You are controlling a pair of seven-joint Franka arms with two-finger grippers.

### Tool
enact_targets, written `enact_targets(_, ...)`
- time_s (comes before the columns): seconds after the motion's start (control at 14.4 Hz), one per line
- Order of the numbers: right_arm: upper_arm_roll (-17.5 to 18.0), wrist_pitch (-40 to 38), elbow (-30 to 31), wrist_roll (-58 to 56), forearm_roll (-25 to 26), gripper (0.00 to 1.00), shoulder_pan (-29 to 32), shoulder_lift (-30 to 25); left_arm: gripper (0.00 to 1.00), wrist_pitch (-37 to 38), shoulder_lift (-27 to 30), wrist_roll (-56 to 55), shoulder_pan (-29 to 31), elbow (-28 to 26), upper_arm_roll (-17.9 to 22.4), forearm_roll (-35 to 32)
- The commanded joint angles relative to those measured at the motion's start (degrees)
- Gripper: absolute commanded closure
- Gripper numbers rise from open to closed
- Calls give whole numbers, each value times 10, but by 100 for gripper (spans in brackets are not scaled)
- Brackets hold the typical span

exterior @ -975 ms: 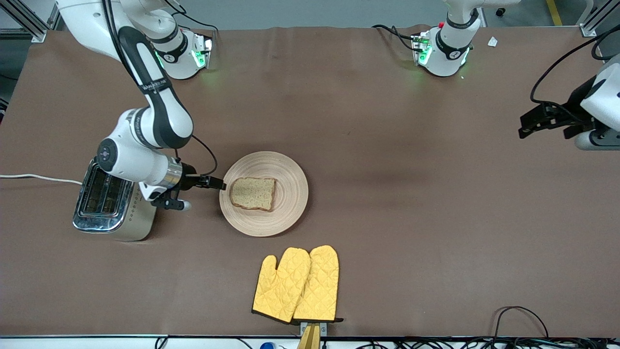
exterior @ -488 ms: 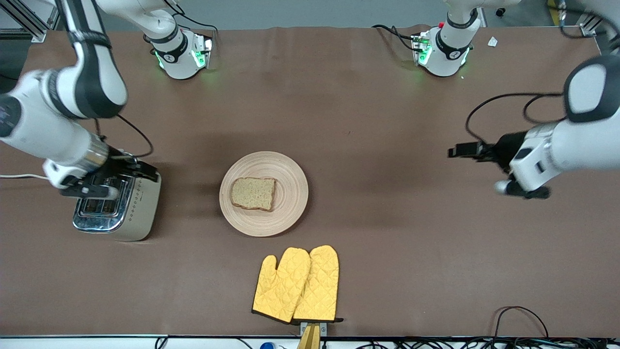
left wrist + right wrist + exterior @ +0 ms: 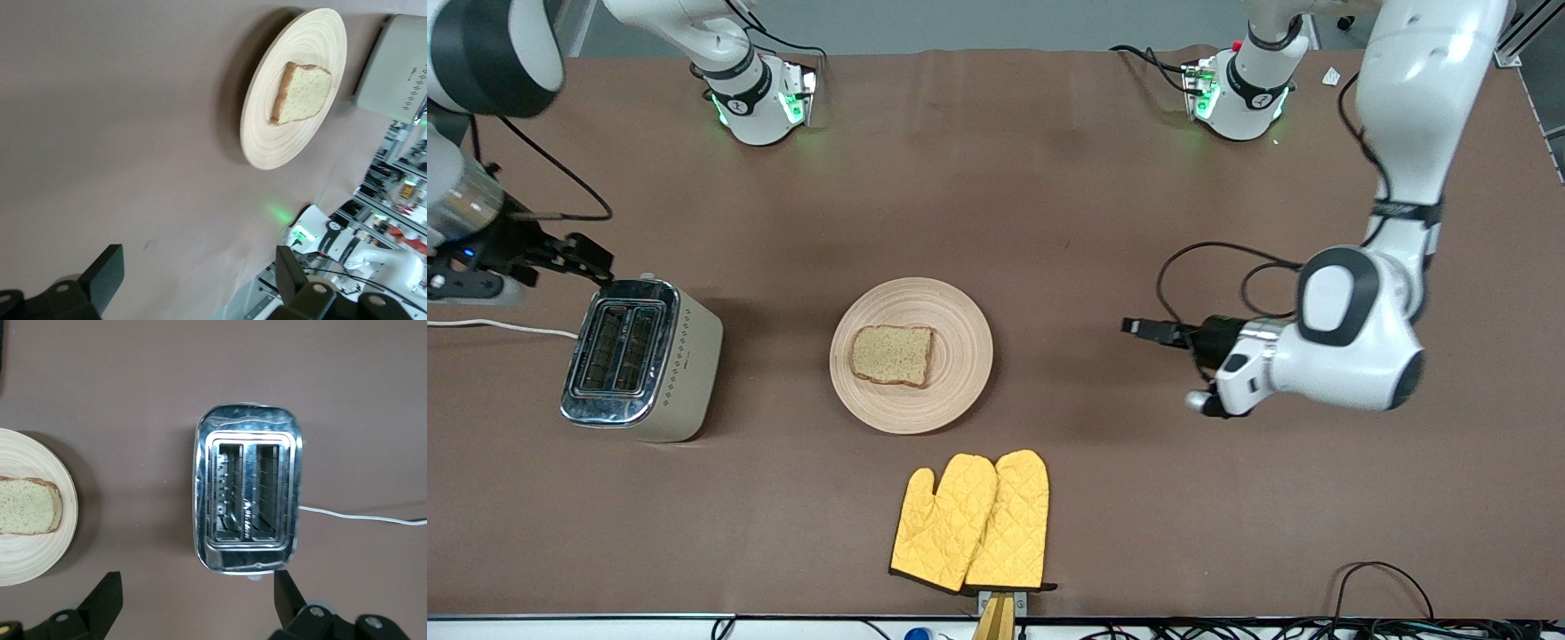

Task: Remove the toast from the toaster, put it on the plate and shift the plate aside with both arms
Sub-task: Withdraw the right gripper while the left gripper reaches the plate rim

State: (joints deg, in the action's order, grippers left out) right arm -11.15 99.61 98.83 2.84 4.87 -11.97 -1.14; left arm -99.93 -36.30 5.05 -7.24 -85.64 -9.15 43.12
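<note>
Surface: brown cloth-covered table (image 3: 1103, 196), robot bases along one long edge, cables trailing off the edges.
Left fingers: spread wide with nothing between them, seen in the left wrist view (image 3: 107, 277).
Left gripper (image 3: 1143, 329): well up over bare cloth, pointing at the plate from the left arm's end, well apart from its rim.
Right fingers: spread wide and empty too (image 3: 110, 593).
Right gripper (image 3: 574, 258): up over the table just beside the toaster, looking down into its slots.
Toast (image 3: 891, 355): lying flat on the plate, a little off centre toward the right arm's end.
Plate (image 3: 960, 311): mid-table, flat on the cloth, touched by neither gripper.
Toaster (image 3: 640, 360): toward the right arm's end, both slots empty, white cord (image 3: 498, 327) running off the table.
Oven mitts (image 3: 971, 523): yellow pair, nearer the front camera than the plate, close to the table's edge.
Step in hand: toast looks delivered; moving the plate aside is what remains, by my reading.
Next move calls for: left gripper closing on the rim, low and level so the slice stays put.
Open room: wide bare cloth toward the left arm's end; mitts and toaster hem the plate in elsewhere.
</note>
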Motion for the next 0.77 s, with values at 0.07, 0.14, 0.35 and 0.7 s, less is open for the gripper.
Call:
enact_targets(0.07, 3, -36, -36, 8, 15, 0, 12, -1, 0, -112, -65, 24, -16, 10, -55, 34)
enact_targets(0.14, 3, -58, -54, 9, 15, 0, 13, 0, 0, -153, -81, 24, -33, 10, -61, 53)
enact_targets(0.35, 3, -93, -87, 1, 15, 0, 19, 3, 0, -264, -130, 23, -97, 14, -61, 148)
enact_targets(0.7, 8, -92, -96, 0, 7, 0, 45, 4, 0, -336, -183, 26, -145, 31, -61, 175)
